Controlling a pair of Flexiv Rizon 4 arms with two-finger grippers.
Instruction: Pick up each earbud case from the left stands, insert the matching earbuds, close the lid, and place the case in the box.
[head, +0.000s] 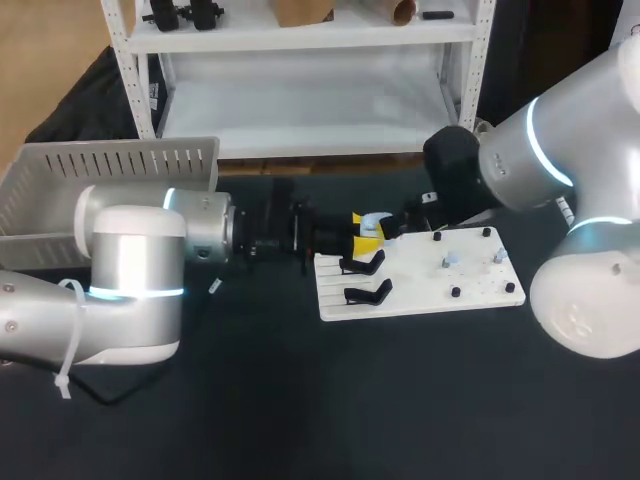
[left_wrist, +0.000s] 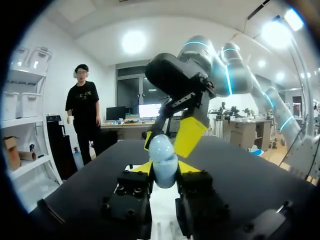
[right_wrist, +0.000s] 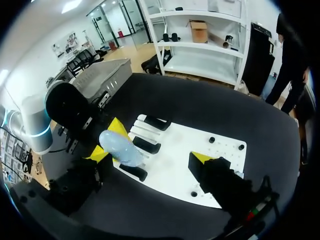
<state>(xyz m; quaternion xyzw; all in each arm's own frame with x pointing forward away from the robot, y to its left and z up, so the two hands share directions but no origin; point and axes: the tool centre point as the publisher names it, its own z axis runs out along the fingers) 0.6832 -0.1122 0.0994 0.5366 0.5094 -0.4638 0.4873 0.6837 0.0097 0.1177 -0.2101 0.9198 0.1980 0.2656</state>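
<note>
In the head view, you had the earbud case (head: 375, 220) off the stands (head: 364, 278), not yet in the box (head: 110, 165), with earbuds (head: 451, 260) left on the board (head: 420, 292) (early days, I judged). In the left wrist view, your left gripper (left_wrist: 163, 169) pinched the case. In the right wrist view, your right gripper (right_wrist: 149, 156) stood spread wide, the case just beside one finger.

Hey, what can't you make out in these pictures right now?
Earbud case lid, open or shut: the left gripper covers the seam, left wrist view.
Small pale pieces on the white board: too small in head view to call earbuds.
Box contents: left arm covers part, head view's edge cuts off more.
</note>
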